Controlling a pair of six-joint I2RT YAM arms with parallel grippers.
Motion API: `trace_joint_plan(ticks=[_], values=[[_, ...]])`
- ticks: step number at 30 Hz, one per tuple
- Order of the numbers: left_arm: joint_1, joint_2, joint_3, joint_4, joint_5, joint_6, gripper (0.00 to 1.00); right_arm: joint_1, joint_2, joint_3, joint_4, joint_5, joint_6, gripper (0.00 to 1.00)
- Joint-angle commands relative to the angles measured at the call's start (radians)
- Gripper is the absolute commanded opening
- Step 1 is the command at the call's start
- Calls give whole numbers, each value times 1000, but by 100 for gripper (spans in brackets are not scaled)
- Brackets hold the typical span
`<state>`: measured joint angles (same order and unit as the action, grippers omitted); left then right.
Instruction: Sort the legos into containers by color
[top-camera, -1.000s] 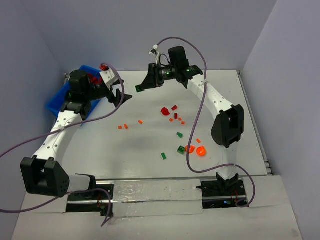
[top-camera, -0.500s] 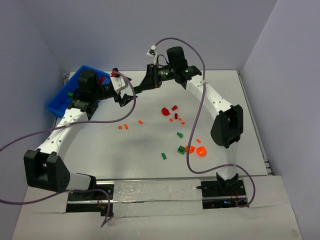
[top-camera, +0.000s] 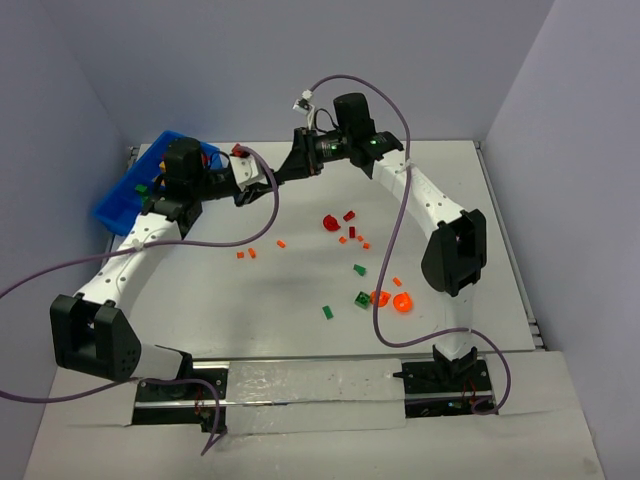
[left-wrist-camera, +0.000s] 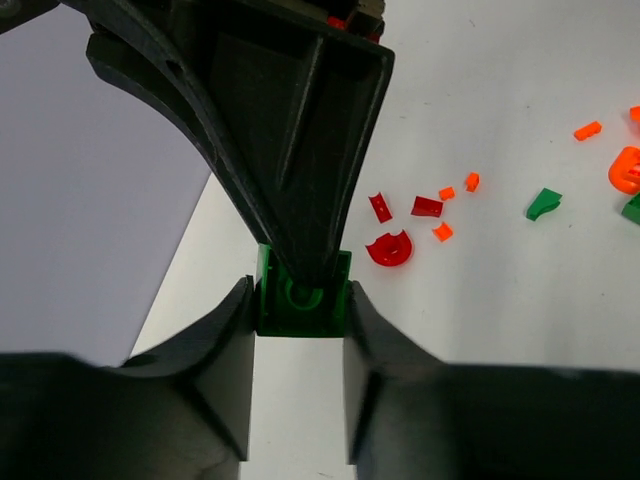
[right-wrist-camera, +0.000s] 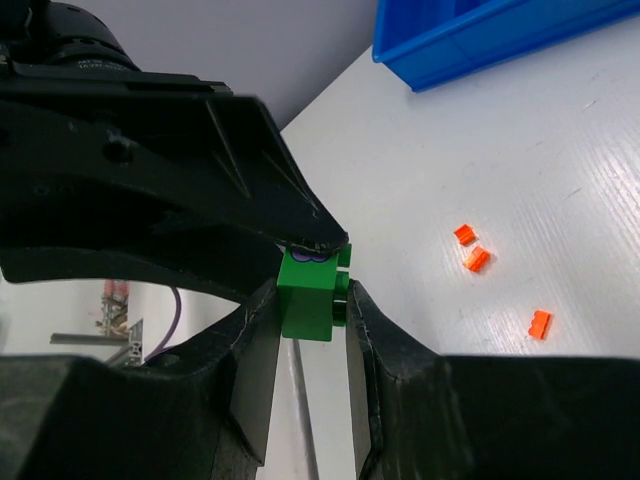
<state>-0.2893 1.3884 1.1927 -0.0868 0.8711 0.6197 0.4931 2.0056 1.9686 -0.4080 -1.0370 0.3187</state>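
Observation:
A green lego brick (left-wrist-camera: 302, 295) hangs in the air between both grippers, above the far left of the table. My right gripper (right-wrist-camera: 310, 300) is shut on it, one finger pressed on each side of the brick (right-wrist-camera: 312, 292). My left gripper (left-wrist-camera: 300, 300) comes from the opposite side, and its fingers touch the same brick's two other sides. In the top view the grippers meet tip to tip, left (top-camera: 262, 182) and right (top-camera: 283, 176). The blue container (top-camera: 125, 195) stands at the far left edge. Loose legos lie mid-table: red ones (top-camera: 330, 222), green ones (top-camera: 360, 269), orange bits (top-camera: 246, 254).
Two translucent orange rounded pieces (top-camera: 402, 302) lie near the right arm beside a green brick (top-camera: 362, 298). Another green piece (top-camera: 327, 312) lies nearer the front. Purple cables loop over both arms. Walls close the table at the back and left.
My left arm swung away from the blue container toward the right gripper, and its jaws closed in on the green brick. The right gripper shifted slightly left and kept its grip.

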Motion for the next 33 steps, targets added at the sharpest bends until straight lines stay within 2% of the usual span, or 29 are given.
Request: trace_joint_plan(ticks=[1,2,3,4,5,7,8,11,14,17,20,22,27,33], values=[[-8,-12,41,3,-12,21,22,10,-15,-5,37,-47,0,7],[-8,-14,38,-2,-15,22,11,10,-15,-5,35,-49,0,10],[-8,-14,38,-2,-19,20,10,10,-15,-5,35,-49,0,15],[-8,-17,33,-6,-31,7,4,10,-16,-7,35,-44,2,32],[-8,-19,31,-7,-41,3,2,10,-16,-8,35,-43,2,46],[0,-33,22,-14,-74,-33,0,7,-23,-11,28,-21,-3,84],[16,-38,17,-13,-83,-58,0,5,-27,-14,25,-8,-7,97],[84,-52,11,-18,-90,-169,0,-12,-40,-20,16,30,-23,100],[236,-38,50,-114,-79,-299,0,-57,-54,-18,-25,106,-64,100],[386,8,110,-217,-187,-335,0,-92,-66,-13,-88,189,-170,100],[489,74,173,-393,-239,-321,0,-115,-78,-31,-130,231,-228,100],[601,194,256,-478,-294,-356,0,-130,-95,-54,-162,269,-281,100],[709,368,339,-496,-353,-450,0,-165,-118,-100,-187,312,-314,100],[716,513,427,-459,-440,-487,0,-178,-131,-111,-206,349,-373,100]])
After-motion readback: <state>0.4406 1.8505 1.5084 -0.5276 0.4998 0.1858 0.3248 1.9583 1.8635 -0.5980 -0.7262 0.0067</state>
